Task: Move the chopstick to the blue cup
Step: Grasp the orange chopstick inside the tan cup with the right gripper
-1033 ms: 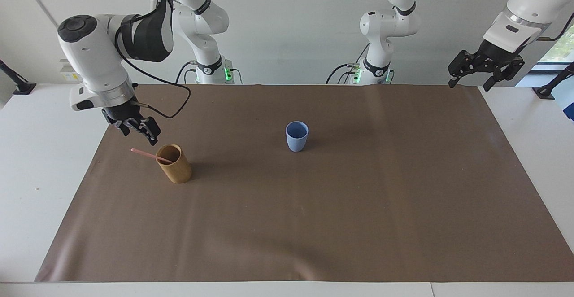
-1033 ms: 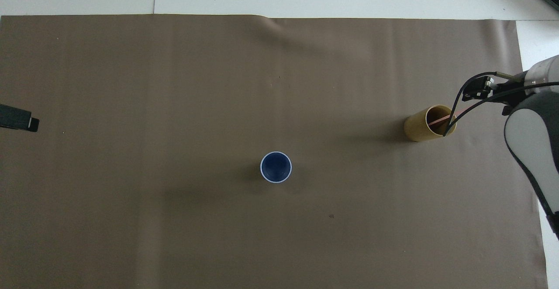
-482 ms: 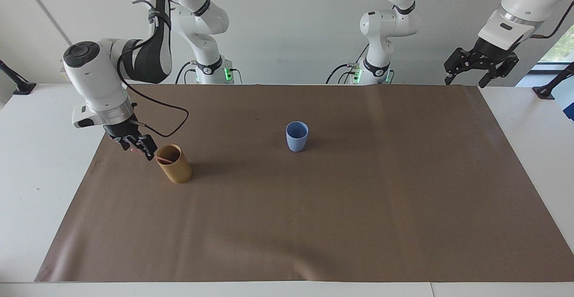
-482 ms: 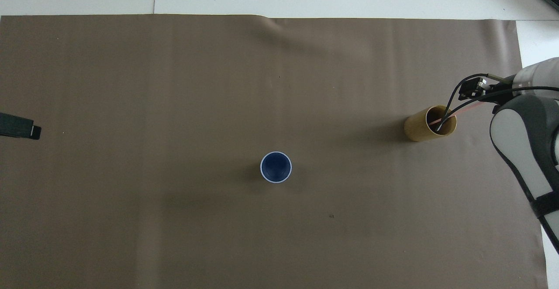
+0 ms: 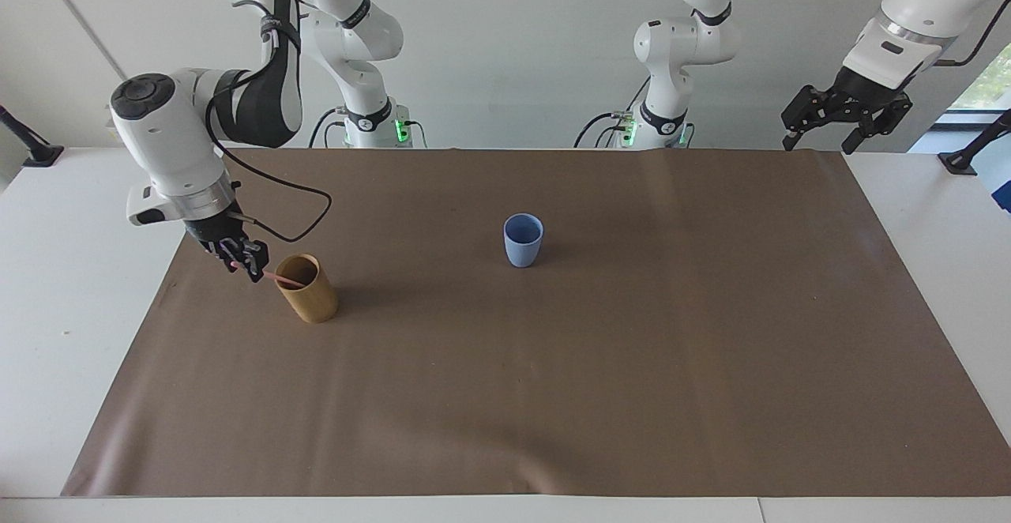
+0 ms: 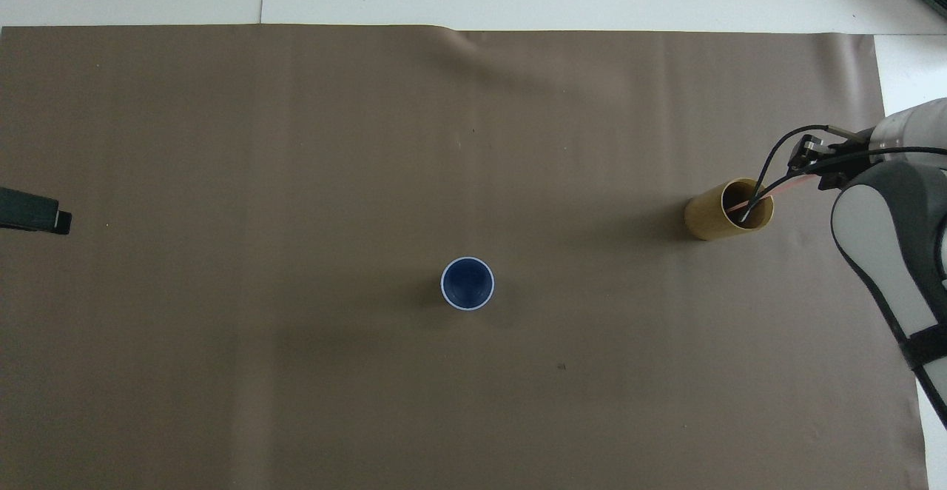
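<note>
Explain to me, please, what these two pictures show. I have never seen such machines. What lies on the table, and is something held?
Two white robot arms work at a table with a brown mat. One picture faces the robots; the other looks down from above them. On the mat stand a blue cup, empty, and a tan cup. A pink chopstick leans out of the tan cup. The right hand is closing on its upper end. The left hand waits, open, over the table's edge.
</note>
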`<state>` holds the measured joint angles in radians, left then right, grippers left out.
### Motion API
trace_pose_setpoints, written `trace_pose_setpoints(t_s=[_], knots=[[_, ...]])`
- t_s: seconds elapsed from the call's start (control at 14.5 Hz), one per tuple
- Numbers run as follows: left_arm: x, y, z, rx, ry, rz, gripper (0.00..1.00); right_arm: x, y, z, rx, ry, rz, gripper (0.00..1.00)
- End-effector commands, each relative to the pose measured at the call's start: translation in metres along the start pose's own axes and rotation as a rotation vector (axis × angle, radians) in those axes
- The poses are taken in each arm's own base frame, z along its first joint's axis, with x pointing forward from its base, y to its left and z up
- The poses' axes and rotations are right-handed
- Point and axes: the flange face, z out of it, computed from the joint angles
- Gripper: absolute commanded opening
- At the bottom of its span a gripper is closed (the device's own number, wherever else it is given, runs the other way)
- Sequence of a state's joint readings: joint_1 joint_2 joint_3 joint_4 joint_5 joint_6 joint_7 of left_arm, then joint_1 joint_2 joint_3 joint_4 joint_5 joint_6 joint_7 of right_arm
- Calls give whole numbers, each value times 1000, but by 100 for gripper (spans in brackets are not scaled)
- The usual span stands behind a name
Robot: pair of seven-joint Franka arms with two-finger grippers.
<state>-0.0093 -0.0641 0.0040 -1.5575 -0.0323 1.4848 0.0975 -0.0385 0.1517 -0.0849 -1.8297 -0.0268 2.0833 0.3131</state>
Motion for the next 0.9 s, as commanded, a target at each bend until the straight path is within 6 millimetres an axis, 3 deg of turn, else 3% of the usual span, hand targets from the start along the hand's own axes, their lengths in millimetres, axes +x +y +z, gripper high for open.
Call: trace_pose_setpoints(t_s=[0.0,0.83], knots=[[-8,-3,0,6,-3,-24,100,2,4,-3,6,7,-4,46],[-8,-5,0,7,-3,-27,100,1,1,-12,15,19,-19,27]])
